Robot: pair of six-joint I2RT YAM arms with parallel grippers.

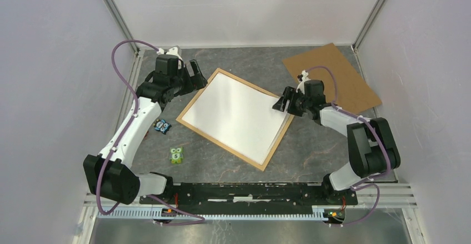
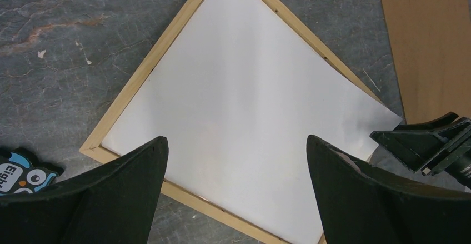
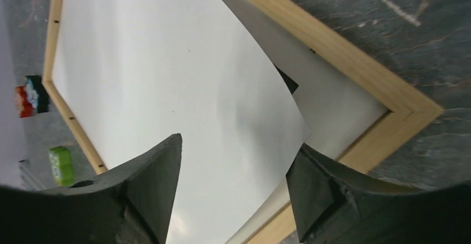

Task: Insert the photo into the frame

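Right pincer (image 3: 234, 147): released, astride the raised corner of photo (image 1: 236, 113).
Left pincer (image 2: 236, 144): released, hovering.
Fit: corner overrides frame (image 1: 219, 145), so unseated.

The frame (image 2: 149, 65) is pale matt wood. The photo (image 1: 236, 113) shows smooth white paper; the table (image 1: 311, 155) looks veined, stone-like.

It is a robot lab. A grey table (image 1: 311, 160) sits inside plain white walls (image 1: 239, 10) with metal bars (image 1: 115, 13), and robot arms (image 1: 129, 128) are bolted to its edge.
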